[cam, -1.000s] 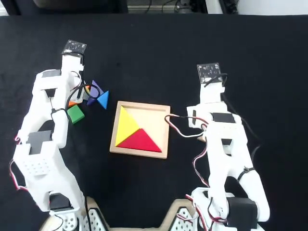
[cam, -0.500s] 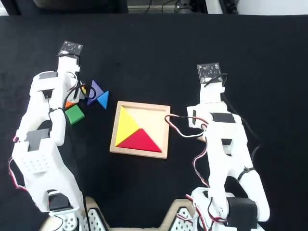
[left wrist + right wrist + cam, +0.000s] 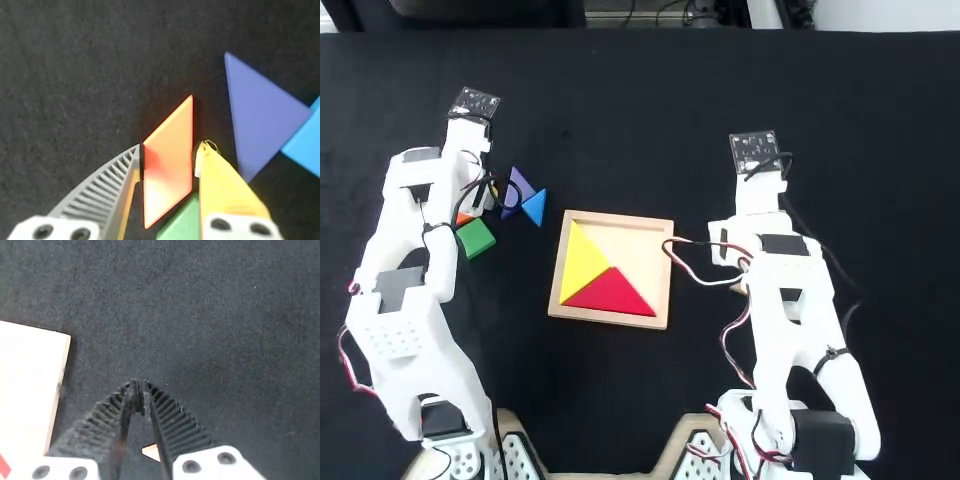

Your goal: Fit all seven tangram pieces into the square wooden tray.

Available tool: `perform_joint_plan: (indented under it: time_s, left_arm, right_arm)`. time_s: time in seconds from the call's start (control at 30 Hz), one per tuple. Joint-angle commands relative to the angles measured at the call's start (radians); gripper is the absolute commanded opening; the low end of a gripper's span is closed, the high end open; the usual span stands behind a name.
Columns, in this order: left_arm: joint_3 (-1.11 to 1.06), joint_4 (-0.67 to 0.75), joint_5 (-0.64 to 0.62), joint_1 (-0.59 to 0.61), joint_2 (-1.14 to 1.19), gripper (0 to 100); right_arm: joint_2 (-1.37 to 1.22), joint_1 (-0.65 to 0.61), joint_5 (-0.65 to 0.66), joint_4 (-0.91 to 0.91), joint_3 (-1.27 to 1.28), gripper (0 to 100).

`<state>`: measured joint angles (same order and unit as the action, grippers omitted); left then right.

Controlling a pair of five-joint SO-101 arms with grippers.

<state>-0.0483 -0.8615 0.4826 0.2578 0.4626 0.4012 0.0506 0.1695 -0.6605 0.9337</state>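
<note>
- Looking down in the high view, the black cloth-covered worktop (image 3: 720, 90) carries the square wooden tray (image 3: 620, 218) between the two arms.
- Inside the tray lie a large yellow triangle (image 3: 582, 258) and a large red triangle (image 3: 610, 293), touching each other; the rest of the tray floor is bare wood.
- Just to the left of the tray, a small cluster sits on the worktop: a purple triangle (image 3: 520, 184), a blue triangle (image 3: 533, 206), a green square block (image 3: 476, 239) and an orange parallelogram (image 3: 469, 215), partly under the left arm (image 3: 415, 230).
- The right arm (image 3: 780, 290) stands just beside the tray's right edge.
- In the left wrist view, the left hand (image 3: 168, 148) is partly open, one grey finger (image 3: 120, 175) and one yellow finger (image 3: 217, 180) straddling the orange parallelogram (image 3: 167, 165), close to its long edges with a thin dark gap on each side.
- The purple triangle (image 3: 257, 120) lies just beside the yellow finger, with the blue triangle (image 3: 305, 147) touching it and the green block (image 3: 182, 222) near the orange piece.
- In the right wrist view, the right hand (image 3: 138, 390) is closed, its black ribbed fingers (image 3: 170, 415) meeting at the tips with nothing between them, above bare worktop near a corner of the tray (image 3: 30, 385).
</note>
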Motion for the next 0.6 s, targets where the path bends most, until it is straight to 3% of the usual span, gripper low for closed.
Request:
perform_joint_plan:
  time_s: [0.0,0.23,0.4,0.57]
  left_arm:
    - [0.071,-0.094,0.011,0.016,-0.006,17]
    - [0.102,-0.141,0.011,0.018,-0.006,9]
    - [0.119,-0.152,0.011,0.015,-0.017,8]
    - [0.269,-0.334,0.025,0.005,-0.017,3]
  right_arm:
    - [0.027,-0.015,0.005,0.015,-0.002,1.1]
    - [0.027,-0.015,0.005,0.015,-0.002,1.1]
    - [0.027,-0.015,0.005,0.015,-0.001,1.1]
    - [0.027,-0.017,0.005,0.015,-0.001,1.1]
